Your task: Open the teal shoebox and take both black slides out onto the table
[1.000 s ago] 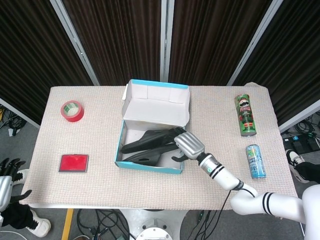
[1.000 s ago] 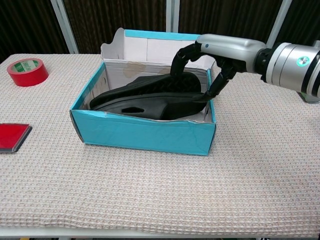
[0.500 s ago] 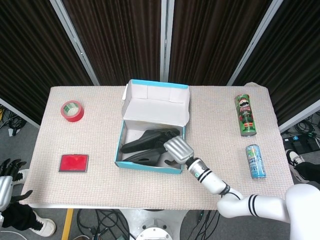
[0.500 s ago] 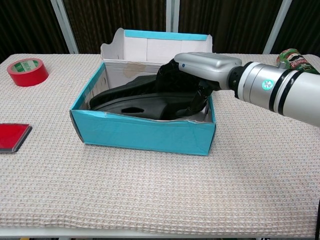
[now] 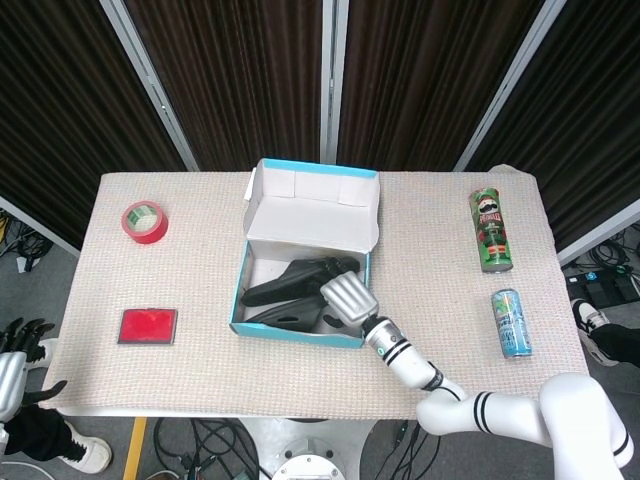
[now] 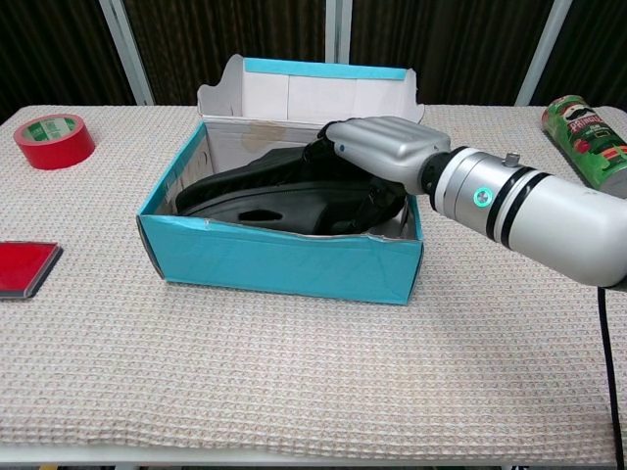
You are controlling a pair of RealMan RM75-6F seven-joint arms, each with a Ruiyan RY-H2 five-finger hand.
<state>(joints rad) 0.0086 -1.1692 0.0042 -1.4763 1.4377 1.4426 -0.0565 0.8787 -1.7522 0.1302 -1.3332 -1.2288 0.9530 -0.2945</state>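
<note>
The teal shoebox stands mid-table with its lid flipped up at the back. Both black slides lie inside it, side by side. My right hand reaches into the box's right end and lies on top of the slides. Its dark fingers curl down between the slides and the box wall; I cannot make out whether they grip. My left hand is held just off the table's left edge, fingers apart and holding nothing.
A red tape roll and a flat red pad lie on the left. A green crisps tube and a blue drink can lie on the right. Dark curtains hang behind the table.
My right hand has dropped from an arched pose above the box's right end and slid left onto the slides. The slides and box have not moved.
</note>
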